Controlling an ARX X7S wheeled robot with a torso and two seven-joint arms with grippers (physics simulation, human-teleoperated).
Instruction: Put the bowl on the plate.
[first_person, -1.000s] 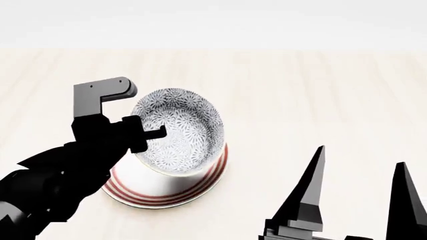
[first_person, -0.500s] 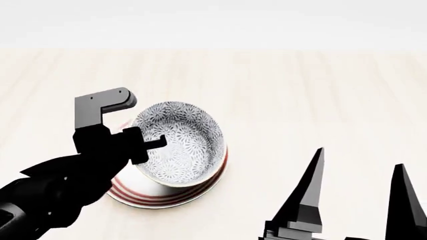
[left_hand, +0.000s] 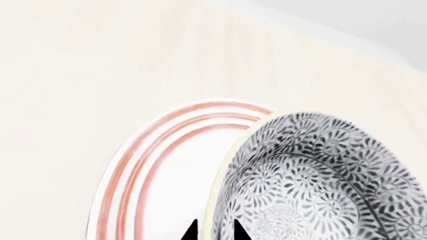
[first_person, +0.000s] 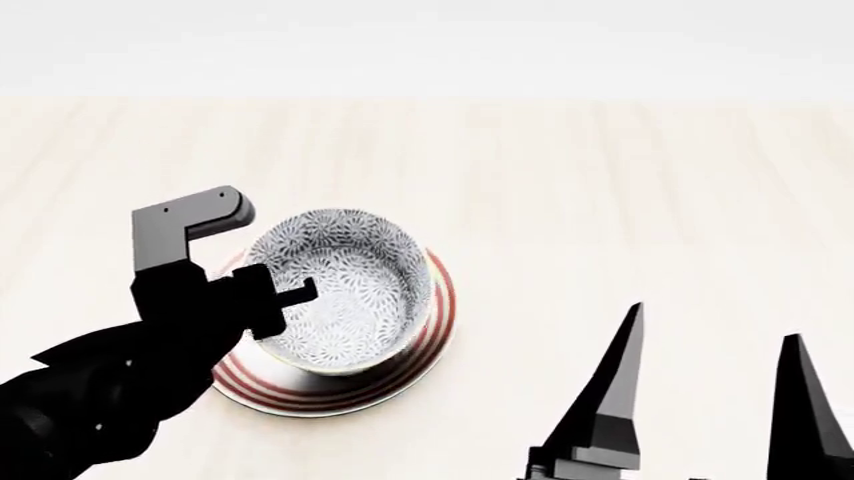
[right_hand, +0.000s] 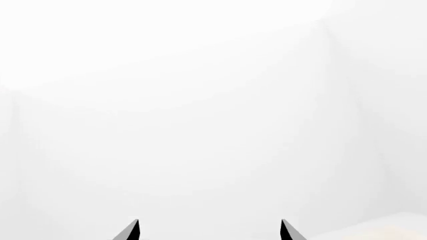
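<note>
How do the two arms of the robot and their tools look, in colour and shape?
Both are flat black. The left tool has blocky, angular links and a grey L-shaped bracket with small dark dots. The right tool has two long, tapering, pointed fingers with grey facets. No cables or markings show.

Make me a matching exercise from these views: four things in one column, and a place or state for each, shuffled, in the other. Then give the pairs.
Things:
1. bowl
2. plate
3. left pincer
4. right pincer

Places or states:
A. open and empty, fingers pointing up, off to the robot's right
B. flat on the table, red rings showing around the bowl
C. closed on the bowl's rim
D. over the plate, grey-blue floral pattern inside

Pairs: 1-D, 2-B, 3-C, 4-A
</note>
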